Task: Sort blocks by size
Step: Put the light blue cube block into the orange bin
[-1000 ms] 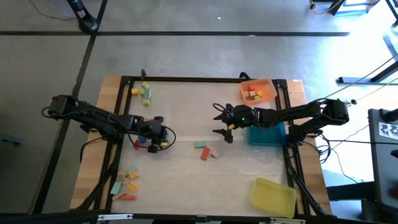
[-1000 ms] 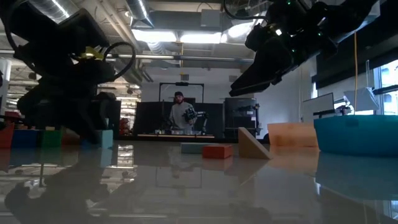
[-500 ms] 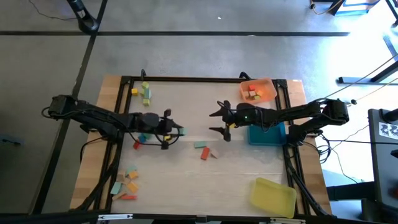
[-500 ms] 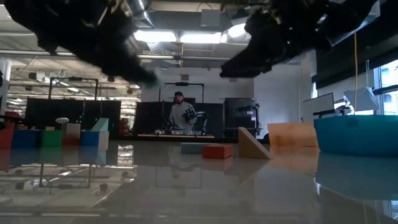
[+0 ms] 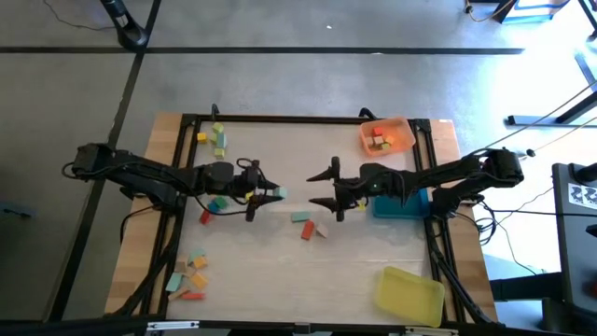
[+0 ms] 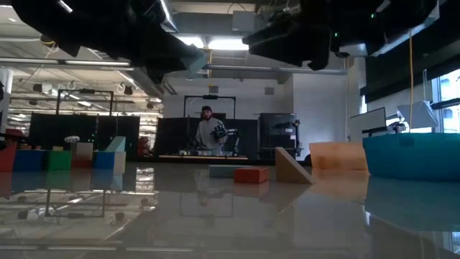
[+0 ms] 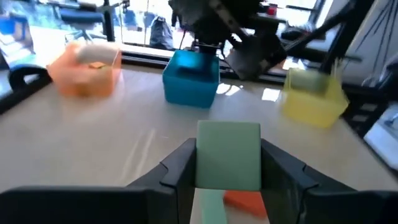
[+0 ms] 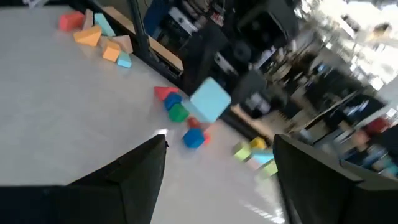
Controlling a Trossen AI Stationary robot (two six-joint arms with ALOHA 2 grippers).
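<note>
Over the table (image 5: 280, 266), left fingers (image 7: 180, 171) clamp a pale-green block (image 7: 228, 163); right fingers (image 8: 134, 171) gape, empty.

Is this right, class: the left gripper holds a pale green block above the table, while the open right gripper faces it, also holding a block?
Not quite. The right gripper is open but empty; the right wrist view shows nothing between its fingers. The rest stands: the left gripper holds the pale green block above the table, as the left wrist view shows.
</note>
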